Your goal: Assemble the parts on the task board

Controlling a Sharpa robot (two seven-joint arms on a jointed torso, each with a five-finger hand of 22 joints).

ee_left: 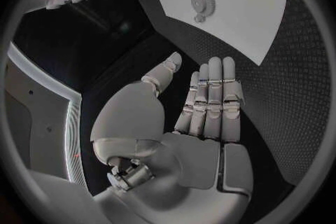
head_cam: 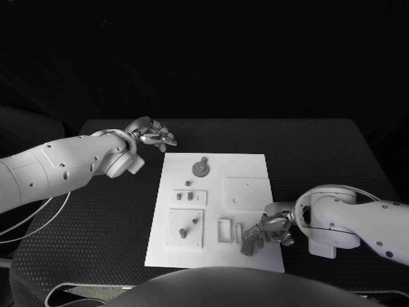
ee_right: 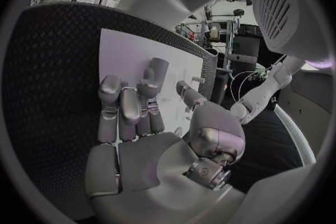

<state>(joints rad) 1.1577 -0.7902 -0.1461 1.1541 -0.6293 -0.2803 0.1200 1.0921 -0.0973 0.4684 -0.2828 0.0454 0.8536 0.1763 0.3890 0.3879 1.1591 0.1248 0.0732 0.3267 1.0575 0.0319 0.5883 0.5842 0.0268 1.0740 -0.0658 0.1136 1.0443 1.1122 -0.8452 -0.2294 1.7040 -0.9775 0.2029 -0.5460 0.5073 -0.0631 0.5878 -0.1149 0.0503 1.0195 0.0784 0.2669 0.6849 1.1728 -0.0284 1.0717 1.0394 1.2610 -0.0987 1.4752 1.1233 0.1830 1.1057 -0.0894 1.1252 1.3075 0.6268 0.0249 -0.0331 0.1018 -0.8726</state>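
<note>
Now both robot hands, left [head_cam: 151,134] and right [head_cam: 267,230], hold nothing, the left's fingers extended, the right's curled.

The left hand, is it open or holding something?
Open. The left hand has straight fingers with nothing between them, above the black table.

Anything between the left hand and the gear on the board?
Nothing visible. The left hand hovers open over bare table just beyond the board's far left corner, and the gear lies in the open near that edge.
</note>
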